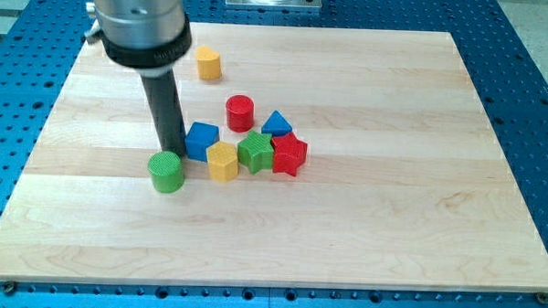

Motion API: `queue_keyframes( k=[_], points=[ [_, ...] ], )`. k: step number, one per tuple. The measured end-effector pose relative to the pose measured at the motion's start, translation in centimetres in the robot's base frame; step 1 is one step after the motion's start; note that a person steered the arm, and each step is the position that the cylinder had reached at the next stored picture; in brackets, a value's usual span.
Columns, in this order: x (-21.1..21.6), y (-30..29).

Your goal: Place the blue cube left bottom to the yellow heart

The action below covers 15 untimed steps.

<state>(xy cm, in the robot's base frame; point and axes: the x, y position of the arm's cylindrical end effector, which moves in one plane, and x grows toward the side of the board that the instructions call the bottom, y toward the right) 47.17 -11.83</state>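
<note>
The blue cube (201, 140) sits near the board's middle, at the left end of a tight cluster of blocks. A yellow hexagon lies just below and to the right of it, touching or nearly touching it. My tip (175, 154) is down on the board right against the blue cube's left side. A green cylinder (166, 172) lies directly below the tip and covers its very end.
A green block (255, 151) and a red star (289, 155) continue the cluster to the right. A blue triangle (277, 124) and a red cylinder (240, 112) lie above them. A second yellow block (209, 63) stands alone near the wooden board's (390, 222) top.
</note>
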Motion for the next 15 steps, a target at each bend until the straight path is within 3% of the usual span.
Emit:
queue_keyframes(
  k=[4,7,9,11,14,15],
  points=[
    [1.3,-0.8],
    [2.0,5.9],
    [-1.8,3.8],
    [0.6,10.0],
    [-5.5,1.0],
    [-6.3,7.2]
  ],
)
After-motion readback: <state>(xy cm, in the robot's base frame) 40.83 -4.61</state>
